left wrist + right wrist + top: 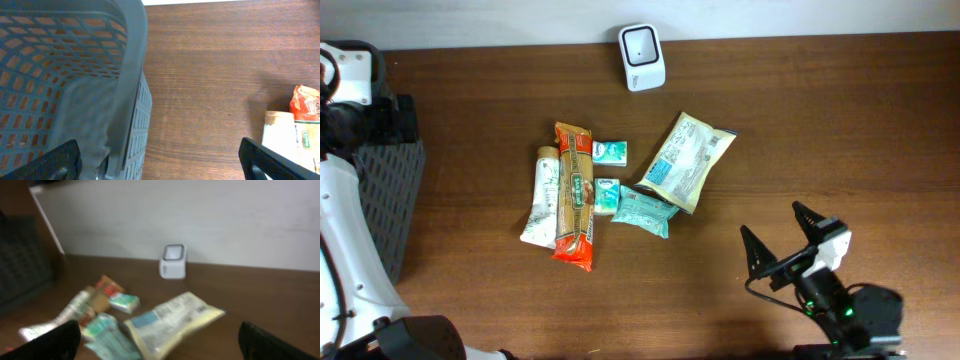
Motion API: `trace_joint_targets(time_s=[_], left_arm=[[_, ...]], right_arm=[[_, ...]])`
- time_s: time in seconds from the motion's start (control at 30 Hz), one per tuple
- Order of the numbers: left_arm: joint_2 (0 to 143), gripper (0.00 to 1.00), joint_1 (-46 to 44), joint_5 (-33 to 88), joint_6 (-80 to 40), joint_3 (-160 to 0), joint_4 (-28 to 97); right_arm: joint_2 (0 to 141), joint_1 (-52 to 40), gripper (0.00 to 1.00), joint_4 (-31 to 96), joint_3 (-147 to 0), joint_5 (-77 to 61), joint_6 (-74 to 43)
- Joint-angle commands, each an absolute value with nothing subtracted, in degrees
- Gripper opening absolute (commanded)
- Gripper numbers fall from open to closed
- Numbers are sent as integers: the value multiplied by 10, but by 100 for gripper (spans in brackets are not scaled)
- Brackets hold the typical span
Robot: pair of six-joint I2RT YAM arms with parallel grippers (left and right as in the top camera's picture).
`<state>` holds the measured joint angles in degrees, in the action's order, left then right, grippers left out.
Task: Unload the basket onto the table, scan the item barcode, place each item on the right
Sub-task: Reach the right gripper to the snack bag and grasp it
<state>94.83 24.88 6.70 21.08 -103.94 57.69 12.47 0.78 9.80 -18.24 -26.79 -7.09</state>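
Scanning had not begun: the items (574, 190) lay clustered mid-table, well short of the scanner (642, 57) at the far edge. Left jaws, over the basket (135, 75), and right jaws both stood open, empty.

A brown table (820, 120) carries a white scanner (642, 57) at 12 o'clock and a grey basket (390, 200) at 9. Mid-table lie a tube (543, 196), an orange packet (574, 195), a teal box (610, 151), a second box (607, 194), a teal pouch (644, 210) and, at 3 o'clock, a cream bag (686, 160).
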Motion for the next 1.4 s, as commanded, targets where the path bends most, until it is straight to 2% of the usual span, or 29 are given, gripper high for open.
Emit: trace_joint_targets(time_s=[0.0, 0.07, 0.2, 0.3, 0.47, 0.6, 0.73, 0.87, 1.07, 1.13, 1.2, 1.37], left_arm=[[951, 99, 253, 75, 220, -1042, 577], [951, 99, 253, 75, 220, -1042, 577], [951, 99, 253, 75, 220, -1042, 577], [951, 99, 253, 75, 220, -1042, 577], [951, 99, 253, 75, 220, -1042, 577], [951, 99, 253, 75, 220, -1042, 577], [951, 99, 253, 75, 220, -1042, 577], [951, 99, 253, 75, 220, -1042, 577], [951, 99, 253, 75, 220, -1042, 577], [951, 99, 254, 75, 220, -1042, 577], [951, 99, 254, 75, 220, -1042, 577], [951, 99, 254, 75, 220, -1042, 577]], right_arm=[[246, 11, 98, 160, -309, -329, -76], [327, 11, 99, 225, -387, -343, -76], [514, 11, 99, 435, -584, -343, -76], [605, 11, 99, 486, -658, -343, -76], [710, 11, 100, 457, -662, -357, -76], [862, 10, 88, 402, -662, -351, -153], [981, 10, 87, 303, -662, -354, -192], [1067, 10, 87, 256, -662, -354, -192], [1117, -32, 88, 192, -662, -341, -196], [1126, -52, 88, 186, -662, -279, -255], [1140, -60, 88, 173, -662, -277, -291], [1159, -75, 88, 149, -661, -277, -292]])
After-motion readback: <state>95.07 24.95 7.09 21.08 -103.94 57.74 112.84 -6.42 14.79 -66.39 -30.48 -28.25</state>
